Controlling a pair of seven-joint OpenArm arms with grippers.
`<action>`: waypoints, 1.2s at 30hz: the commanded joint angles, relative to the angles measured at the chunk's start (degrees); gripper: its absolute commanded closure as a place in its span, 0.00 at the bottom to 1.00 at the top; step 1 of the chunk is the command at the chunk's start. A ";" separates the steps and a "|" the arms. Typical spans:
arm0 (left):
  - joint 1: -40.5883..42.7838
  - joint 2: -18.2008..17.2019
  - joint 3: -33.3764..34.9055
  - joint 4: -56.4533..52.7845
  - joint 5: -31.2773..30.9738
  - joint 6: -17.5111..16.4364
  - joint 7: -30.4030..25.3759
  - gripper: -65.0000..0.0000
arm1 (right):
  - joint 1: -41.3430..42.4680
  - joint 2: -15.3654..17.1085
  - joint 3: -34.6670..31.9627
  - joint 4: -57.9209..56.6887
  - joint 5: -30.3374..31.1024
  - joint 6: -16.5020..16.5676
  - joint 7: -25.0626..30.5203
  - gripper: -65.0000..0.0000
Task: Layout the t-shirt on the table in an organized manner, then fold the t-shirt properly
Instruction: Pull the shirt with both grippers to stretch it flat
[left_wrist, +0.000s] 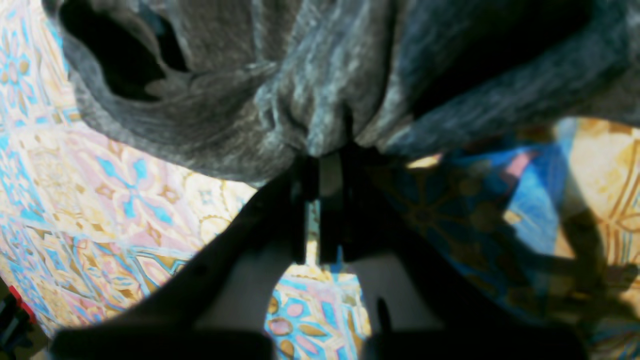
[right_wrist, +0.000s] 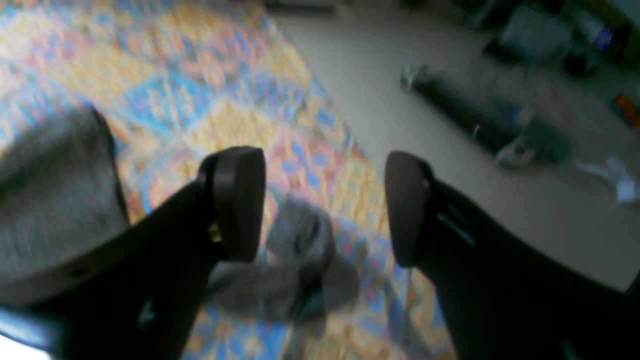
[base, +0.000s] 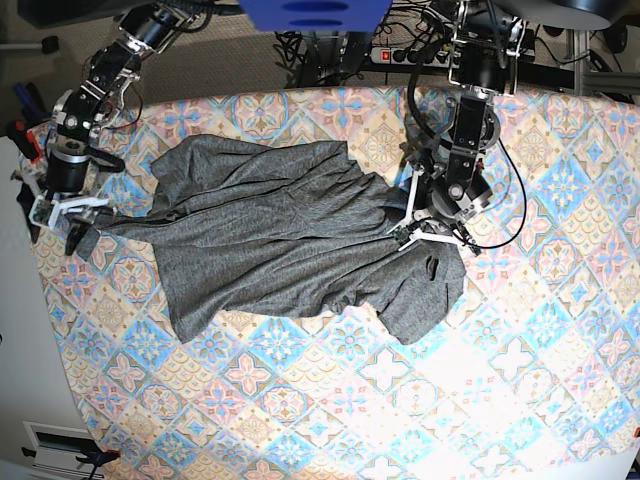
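We appear to be in a robotics lab or workroom rather than a home. Behind the worktop (base: 300, 420) with its tiled-pattern cloth we see a power strip (base: 400, 55) and tangled cables (base: 330, 50) on a grey carpeted floor (base: 210, 60), and the right wrist view shows blurred equipment lying about.

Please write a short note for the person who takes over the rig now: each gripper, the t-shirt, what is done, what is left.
Left gripper: shut on a bunch of t-shirt fabric at one sleeve.
Right gripper: open, above the sleeve at the table edge, holding nothing.
T-shirt: on the table, spread roughly but wrinkled and skewed.
Done: partly laid out.
Left: smooth it flat, then all the folding.
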 joint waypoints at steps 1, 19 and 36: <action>0.10 0.01 0.08 0.26 -0.48 -0.69 0.66 1.00 | 0.49 -0.06 -0.08 1.85 0.51 -0.15 1.32 0.43; 6.96 0.01 0.08 4.92 -0.48 -0.69 0.92 1.00 | 1.37 0.73 -10.54 -11.34 0.86 17.69 1.41 0.43; 11.88 0.10 -6.69 9.58 -0.39 -0.69 0.92 1.00 | 14.47 5.13 -10.28 -30.68 0.86 24.55 6.16 0.43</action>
